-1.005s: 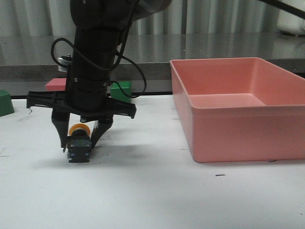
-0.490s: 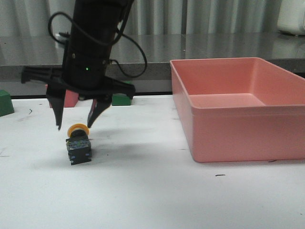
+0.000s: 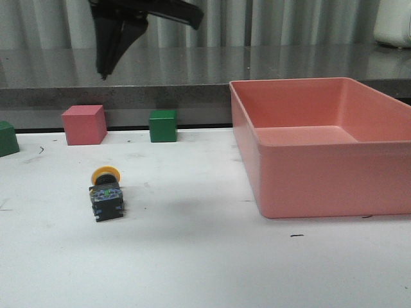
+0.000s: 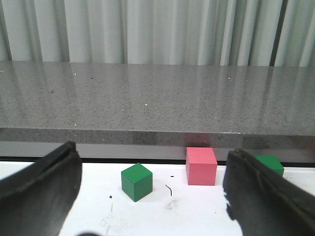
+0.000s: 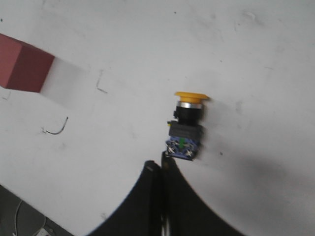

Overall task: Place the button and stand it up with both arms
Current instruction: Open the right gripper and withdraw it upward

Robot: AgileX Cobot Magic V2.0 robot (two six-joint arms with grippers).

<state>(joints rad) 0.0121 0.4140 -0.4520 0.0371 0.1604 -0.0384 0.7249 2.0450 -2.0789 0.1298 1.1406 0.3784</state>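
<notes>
My right claw [image 5: 160, 169] pinched together high above the button [image 3: 106, 194], button free on the table [image 3: 205, 269], my left claw [image 4: 150, 196] spread wide apart

The button [image 3: 106, 196] lies on the worktop [image 3: 192, 263], left of the tray [image 3: 321, 186]. Behind it, three cubes [image 3: 163, 125] line the worktop's back edge. One arm [image 3: 138, 19] hangs above them.

The button [image 3: 106, 194] had a glossy yellow plastic cap, a shiny metal-looking collar and a matt black plastic body. The pink bin [image 3: 321, 144] looked like smooth, matt plastic. The table [image 3: 205, 263] was matt white, scuffed with dark marks.
</notes>
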